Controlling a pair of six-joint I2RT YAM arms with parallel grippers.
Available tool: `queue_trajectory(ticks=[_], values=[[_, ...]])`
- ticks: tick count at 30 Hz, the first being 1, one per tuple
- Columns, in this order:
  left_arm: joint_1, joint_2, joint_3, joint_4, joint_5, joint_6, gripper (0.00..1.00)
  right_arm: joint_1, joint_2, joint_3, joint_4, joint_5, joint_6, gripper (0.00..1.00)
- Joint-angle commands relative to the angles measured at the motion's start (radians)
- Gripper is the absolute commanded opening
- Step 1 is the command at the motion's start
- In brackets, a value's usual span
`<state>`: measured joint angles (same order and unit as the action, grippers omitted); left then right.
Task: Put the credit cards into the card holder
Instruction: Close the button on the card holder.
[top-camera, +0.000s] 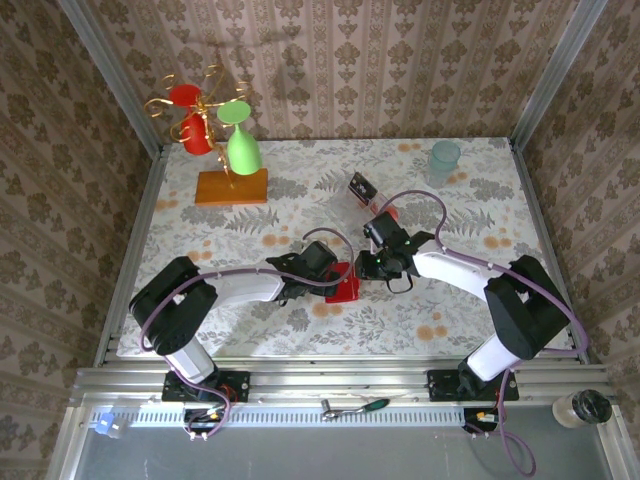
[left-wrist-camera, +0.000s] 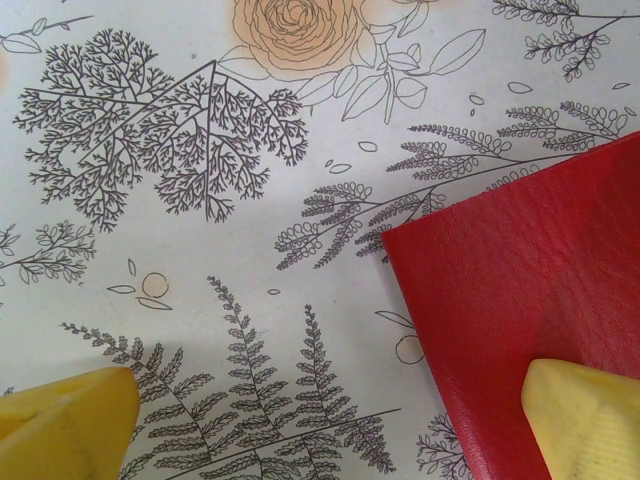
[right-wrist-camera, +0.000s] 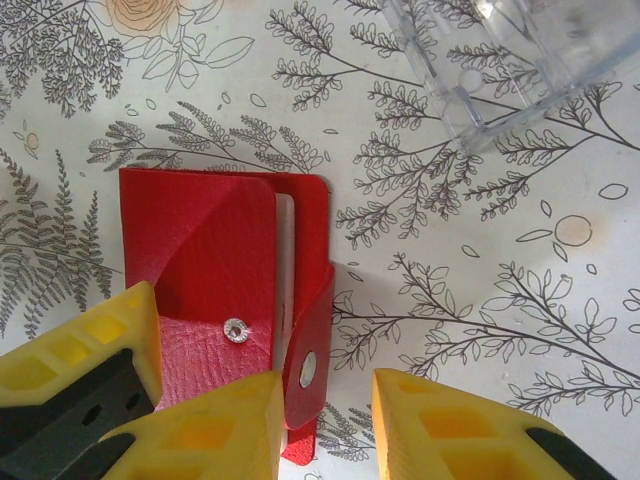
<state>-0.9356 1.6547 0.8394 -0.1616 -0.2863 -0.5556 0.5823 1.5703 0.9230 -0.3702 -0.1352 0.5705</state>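
Observation:
The red card holder (top-camera: 345, 287) lies at mid-table between both grippers, folded shut, its snap flap raised. In the right wrist view the card holder (right-wrist-camera: 215, 240) shows a pale card edge (right-wrist-camera: 284, 262) in its pocket slot. The snap flap (right-wrist-camera: 310, 365) stands between the fingers of my right gripper (right-wrist-camera: 325, 430), against the left one; the jaws are open. My left gripper (left-wrist-camera: 320, 430) is open, its right finger (left-wrist-camera: 585, 420) resting on the holder's cover (left-wrist-camera: 520, 300). A black card (top-camera: 361, 186) leans in the clear tray (top-camera: 372, 200).
A clear plastic compartment tray (right-wrist-camera: 510, 60) sits just beyond the holder. A wooden-based stand with red and green cups (top-camera: 215, 135) is at the back left, and a pale green cup (top-camera: 444, 158) at the back right. Patterned walls enclose the table.

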Motion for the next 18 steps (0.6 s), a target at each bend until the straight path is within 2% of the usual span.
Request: queue_trajectory(ticks=[1, 10, 18], values=[[-0.003, 0.04, -0.005, -0.052, -0.019, 0.018, 1.0, 0.0, 0.01, 0.029, -0.02, -0.01, -0.021, 0.31], [-0.004, 0.038, -0.005, -0.054, -0.018, 0.017, 1.0, 0.001, -0.062, 0.015, -0.003, 0.018, 0.004, 0.3], [-0.004, 0.042, 0.002, -0.059, -0.021, 0.02, 1.0, 0.002, -0.001, 0.041, -0.008, -0.008, -0.01, 0.31]])
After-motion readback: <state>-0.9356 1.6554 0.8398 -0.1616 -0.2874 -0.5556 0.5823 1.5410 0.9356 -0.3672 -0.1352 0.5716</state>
